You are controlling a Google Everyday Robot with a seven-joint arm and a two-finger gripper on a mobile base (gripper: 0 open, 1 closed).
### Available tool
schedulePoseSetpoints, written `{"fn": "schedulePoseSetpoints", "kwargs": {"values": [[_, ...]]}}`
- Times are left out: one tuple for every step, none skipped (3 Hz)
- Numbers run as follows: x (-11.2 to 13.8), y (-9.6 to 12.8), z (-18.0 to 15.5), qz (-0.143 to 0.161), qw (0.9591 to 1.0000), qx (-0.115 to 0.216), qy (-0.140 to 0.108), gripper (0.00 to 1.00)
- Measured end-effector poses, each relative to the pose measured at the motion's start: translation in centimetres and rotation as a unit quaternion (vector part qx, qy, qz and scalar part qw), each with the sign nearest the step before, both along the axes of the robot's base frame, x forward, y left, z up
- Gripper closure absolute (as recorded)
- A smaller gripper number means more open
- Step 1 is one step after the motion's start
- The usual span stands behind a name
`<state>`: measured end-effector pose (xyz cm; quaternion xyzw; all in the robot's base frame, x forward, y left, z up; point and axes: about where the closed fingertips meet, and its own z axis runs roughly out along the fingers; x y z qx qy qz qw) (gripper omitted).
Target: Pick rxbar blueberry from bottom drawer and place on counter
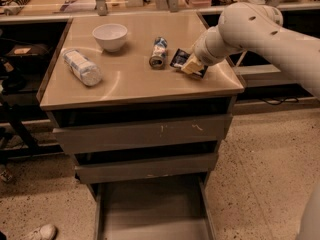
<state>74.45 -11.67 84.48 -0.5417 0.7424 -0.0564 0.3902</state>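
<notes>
The gripper (192, 67) sits low over the rxbar blueberry (178, 58) on the counter (130, 84), beside the can (159, 52); whether it grips the bar cannot be determined.

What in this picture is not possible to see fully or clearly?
rxbar blueberry, camera view: partly covered by the hand, which sits over the counter's right side.
bottom drawer, camera view: front cut off by the lower edge.
can, camera view: label too small to read.
</notes>
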Motion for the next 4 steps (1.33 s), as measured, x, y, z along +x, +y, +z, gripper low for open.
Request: {"fn": "schedulePoseSetpoints", "kwargs": {"values": [[0.68, 0.62, -1.11, 0.009, 0.9999, 0.005, 0.004, 1.0], [0.69, 0.63, -1.14, 0.01, 0.9999, 0.005, 0.004, 0.81], [0.69, 0.63, -1.14, 0.01, 0.9999, 0.005, 0.004, 0.58], [0.69, 0.63, -1.14, 0.01, 0.9999, 0.005, 0.004, 0.36]]}}
